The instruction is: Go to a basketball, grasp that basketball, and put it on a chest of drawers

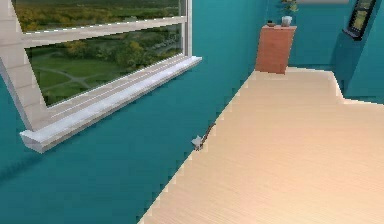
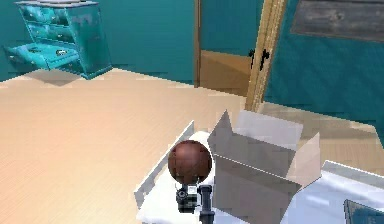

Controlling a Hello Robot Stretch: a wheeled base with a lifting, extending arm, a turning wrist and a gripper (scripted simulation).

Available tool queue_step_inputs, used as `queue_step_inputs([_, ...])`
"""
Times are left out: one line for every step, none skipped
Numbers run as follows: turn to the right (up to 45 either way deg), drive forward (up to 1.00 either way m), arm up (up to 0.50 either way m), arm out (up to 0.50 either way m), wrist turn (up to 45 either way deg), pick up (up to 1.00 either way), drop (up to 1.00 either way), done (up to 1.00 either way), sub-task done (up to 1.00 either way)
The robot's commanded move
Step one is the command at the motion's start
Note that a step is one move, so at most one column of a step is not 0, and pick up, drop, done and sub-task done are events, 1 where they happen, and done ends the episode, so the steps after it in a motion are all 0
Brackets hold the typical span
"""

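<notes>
A dark reddish-brown basketball (image 2: pixel 188 160) shows at the far end of my gripper (image 2: pixel 185 196), over the left part of a white surface (image 2: pixel 158 185). The arm's dark bar (image 2: pixel 205 208) rises from the bottom edge just behind it. The ball overlaps the white surface, so I cannot tell whether the gripper holds it or it rests there. A teal chest of drawers (image 2: pixel 62 35) with pulled-out drawers stands far off at the arm side view's upper left, against the teal wall. An orange-brown cabinet (image 1: pixel 275 48) with a small plant (image 1: pixel 288 12) on top stands at the forward view's far end.
An open cardboard box (image 2: pixel 262 160) sits on the white surface just right of the ball. A wooden door (image 2: pixel 228 62) stands ajar behind it. Bare wooden floor (image 2: pixel 90 130) stretches toward the chest. A large window (image 1: pixel 100 50) with a white sill lines the forward view's left wall, and a small object (image 1: pixel 200 141) lies at the wall's base.
</notes>
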Motion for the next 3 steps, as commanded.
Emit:
queue_step_inputs([0.0,0.00,0.50,0.00,0.0,0.00,0.00,0.00,0.00])
queue_step_inputs([0.0,0.00,0.00,0.00,-45.0,0.00,0.00,0.00,0.00])
queue_step_inputs([0.0,0.00,0.00,0.00,-45.0,0.00,0.00,0.00,0.00])
